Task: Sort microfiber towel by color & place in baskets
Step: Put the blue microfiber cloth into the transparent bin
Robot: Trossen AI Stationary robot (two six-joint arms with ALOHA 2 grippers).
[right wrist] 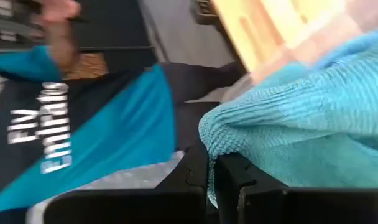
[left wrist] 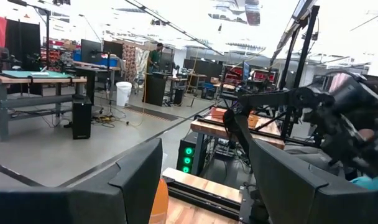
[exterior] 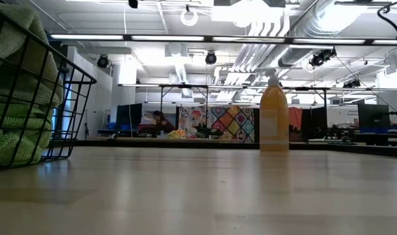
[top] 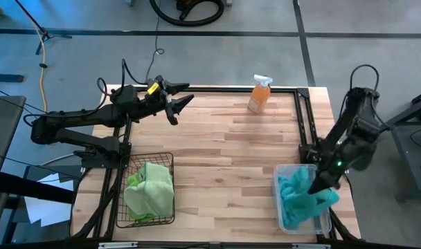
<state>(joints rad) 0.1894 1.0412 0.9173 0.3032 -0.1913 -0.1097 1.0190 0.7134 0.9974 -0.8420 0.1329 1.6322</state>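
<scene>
Several turquoise towels [top: 300, 200] lie heaped in the clear plastic basket [top: 278, 185] at the table's near right. My right gripper [top: 323, 181] stands over that heap, shut on a turquoise towel [right wrist: 313, 118]. Lime green towels [top: 149, 190] fill the black wire basket [top: 120, 200] at the near left, which also shows in the low view as the green towels [exterior: 15, 98] behind the wire basket's wall [exterior: 68, 85]. My left gripper [top: 177, 102] hovers open above the table's far left part, and its wide-apart fingers [left wrist: 139, 180] touch nothing. My right gripper pinches the turquoise towel's ribbed edge [right wrist: 215, 144] between its two fingers, coming slanting down from above. The rest of the towel hangs from the raised gripper over the clear basket, and a part [top: 329, 198] droops over the basket's right rim.
An orange spray bottle [top: 260, 94] with a white nozzle stands at the table's far edge, and the low view shows the bottle [exterior: 274, 117] upright. The wooden tabletop [top: 224, 173] lies bare between the two baskets. A person in a teal and black shirt [right wrist: 83, 137] is beyond the table's near side.
</scene>
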